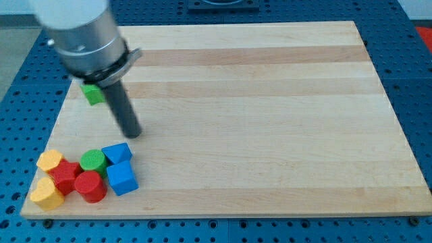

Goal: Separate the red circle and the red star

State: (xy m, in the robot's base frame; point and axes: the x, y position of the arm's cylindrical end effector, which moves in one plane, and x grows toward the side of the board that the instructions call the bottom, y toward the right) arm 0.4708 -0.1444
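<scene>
The red circle (90, 186) and the red star (65, 175) touch each other in a cluster at the view's bottom left of the wooden board (270, 101). My tip (132, 133) stands low over the bare board just behind the cluster, close beside the upper blue block (117, 153). It touches no block.
The cluster also holds a green circle (93, 161), a second blue block (122, 179), and two yellow blocks (49, 160) (46, 193). A green block (92, 93) sits apart near the board's left edge, partly hidden behind the arm (84, 34).
</scene>
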